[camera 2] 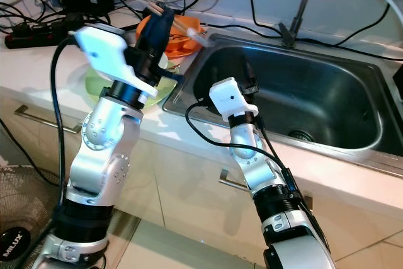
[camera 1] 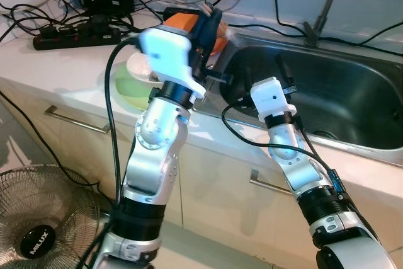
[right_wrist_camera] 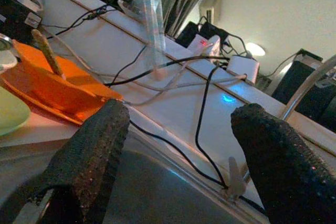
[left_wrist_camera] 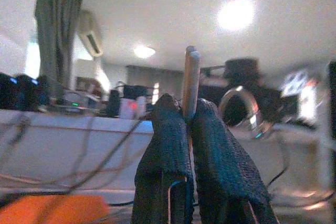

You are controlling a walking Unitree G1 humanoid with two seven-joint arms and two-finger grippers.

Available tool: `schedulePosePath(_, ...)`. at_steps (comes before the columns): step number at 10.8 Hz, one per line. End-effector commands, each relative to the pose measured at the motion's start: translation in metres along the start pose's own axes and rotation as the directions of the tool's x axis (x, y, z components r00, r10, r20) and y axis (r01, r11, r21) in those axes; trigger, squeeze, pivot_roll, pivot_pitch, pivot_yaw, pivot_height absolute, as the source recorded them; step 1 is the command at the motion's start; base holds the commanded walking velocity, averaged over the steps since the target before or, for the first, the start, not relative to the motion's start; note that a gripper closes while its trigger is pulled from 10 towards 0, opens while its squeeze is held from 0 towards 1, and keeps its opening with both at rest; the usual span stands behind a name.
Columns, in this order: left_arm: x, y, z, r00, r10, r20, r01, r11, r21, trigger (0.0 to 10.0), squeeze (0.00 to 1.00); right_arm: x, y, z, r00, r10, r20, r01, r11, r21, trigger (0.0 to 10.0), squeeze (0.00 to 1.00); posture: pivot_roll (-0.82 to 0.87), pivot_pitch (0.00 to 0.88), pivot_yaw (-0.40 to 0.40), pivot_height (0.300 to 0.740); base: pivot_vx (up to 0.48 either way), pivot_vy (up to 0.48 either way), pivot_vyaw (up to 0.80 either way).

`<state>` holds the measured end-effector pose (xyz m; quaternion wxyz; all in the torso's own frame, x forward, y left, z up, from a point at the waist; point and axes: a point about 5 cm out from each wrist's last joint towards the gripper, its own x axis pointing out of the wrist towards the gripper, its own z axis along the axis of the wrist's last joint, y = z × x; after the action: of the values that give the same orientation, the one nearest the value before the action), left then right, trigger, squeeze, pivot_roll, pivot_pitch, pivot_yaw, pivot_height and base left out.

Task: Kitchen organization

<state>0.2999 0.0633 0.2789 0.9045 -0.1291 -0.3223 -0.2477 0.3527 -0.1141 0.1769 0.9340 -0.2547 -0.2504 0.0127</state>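
My left gripper is raised over the counter above an orange bowl and is shut on a pair of wooden chopsticks, which stick out past its fingertips. A green plate with a white bowl on it lies under the left wrist. My right gripper hovers open over the left part of the steel sink, with nothing between its fingers. In the right wrist view another wooden stick leans in the orange bowl.
A faucet stands behind the sink. A power strip and tangled cables lie at the back left of the counter. Cabinet drawers with metal handles are below. A floor fan stands at the lower left.
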Motion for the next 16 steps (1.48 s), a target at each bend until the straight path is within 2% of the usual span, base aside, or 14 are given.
schedulePosePath(1, 0.002, 0.002, 0.005, 1.000, -0.017, 0.022, 0.019, 0.996, -0.090, 10.0, 0.00, -0.001, 0.001, 0.001, 1.000, 0.005, 0.023, -0.004, 1.000, -0.020, 10.0, 0.00, 0.22, 0.034, -0.005, 0.740, 0.000, 0.000, 0.00)
schedulePosePath(2, 0.000, 0.006, 0.004, 1.000, -0.001, 0.012, 0.002, 0.991, -0.131, 10.0, 0.00, -0.002, 0.002, 0.002, 1.000, 0.002, 0.025, -0.001, 1.000, -0.018, 10.0, 0.00, 0.21, 0.034, -0.003, 0.740, 0.000, 0.000, 0.00)
schedulePosePath(4, -0.004, 0.013, -0.002, 0.998, 0.046, -0.042, -0.056, 0.956, -0.288, 10.0, 0.00, -0.002, 0.004, 0.002, 1.000, -0.018, 0.011, 0.017, 1.000, 0.017, 10.0, 0.00, 0.21, 0.036, 0.000, 0.740, 0.000, 0.000, 0.00)
schedulePosePath(6, -0.007, 0.016, -0.007, 0.997, 0.035, -0.073, -0.059, 0.930, -0.363, 10.0, 0.00, -0.002, 0.005, 0.001, 1.000, -0.023, -0.002, 0.023, 0.999, 0.040, 10.0, 0.00, 0.21, 0.037, 0.001, 0.740, 0.000, 0.000, 0.00)
schedulePosePath(11, -0.013, 0.005, -0.022, 0.975, -0.089, -0.202, 0.019, 0.946, -0.325, 10.0, 0.00, 0.000, 0.004, 0.005, 0.999, -0.040, 0.016, 0.040, 0.998, 0.050, 10.0, 0.00, 0.21, 0.036, 0.004, 0.740, 0.000, 0.000, 0.00)
schedulePosePath(14, -0.014, 0.005, -0.023, 0.974, -0.085, -0.209, 0.015, 0.949, -0.316, 10.0, 0.00, 0.001, 0.005, 0.006, 0.999, -0.028, 0.022, 0.027, 0.998, 0.049, 10.0, 0.00, 0.21, 0.036, 0.005, 0.740, 0.000, 0.000, 0.00)
schedulePosePath(15, -0.014, 0.006, -0.023, 0.974, -0.083, -0.210, 0.014, 0.951, -0.309, 10.0, 0.00, 0.001, 0.005, 0.006, 0.999, -0.027, 0.020, 0.025, 0.998, 0.051, 4.6, 0.00, 0.21, 0.036, 0.005, 0.740, 0.000, 0.000, 0.00)
schedulePosePath(16, -0.014, 0.006, -0.023, 0.974, -0.078, -0.212, 0.012, 0.955, -0.296, 10.0, 0.00, 0.001, 0.005, 0.005, 0.999, -0.027, 0.017, 0.026, 0.998, 0.054, 0.0, 0.00, 0.21, 0.036, 0.004, 0.740, 0.000, 0.000, 0.00)
